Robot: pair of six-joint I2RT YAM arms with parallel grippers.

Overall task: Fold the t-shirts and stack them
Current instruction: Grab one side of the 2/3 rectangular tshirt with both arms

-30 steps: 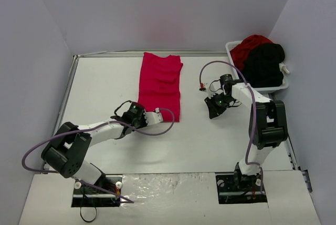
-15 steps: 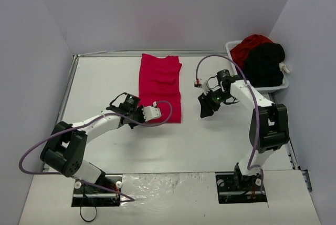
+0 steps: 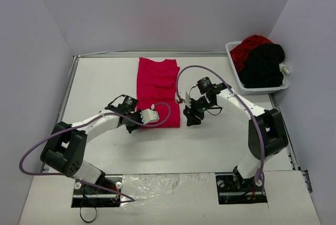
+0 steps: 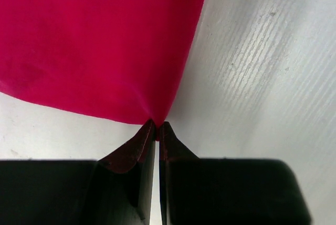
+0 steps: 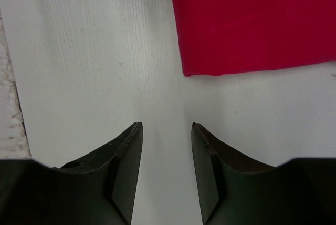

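Note:
A bright red t-shirt (image 3: 157,91), folded into a long strip, lies flat on the white table. My left gripper (image 3: 139,121) is shut on its near left corner; in the left wrist view the fingertips (image 4: 156,125) pinch the red cloth (image 4: 105,41). My right gripper (image 3: 187,120) is open and empty, low over the table just right of the shirt's near right corner. In the right wrist view that corner (image 5: 252,20) lies a short way ahead of the open gripper (image 5: 167,126). Another red shirt (image 3: 249,46) and a black shirt (image 3: 265,64) are heaped in the basket.
The white plastic basket (image 3: 262,89) stands at the far right of the table. Grey walls close in the table at the back and both sides. A purple cable loops off each arm.
My right gripper has swung left from near the basket to the shirt's near right corner. My left gripper has turned slightly at the near left corner, and the shirt has shifted a little left.

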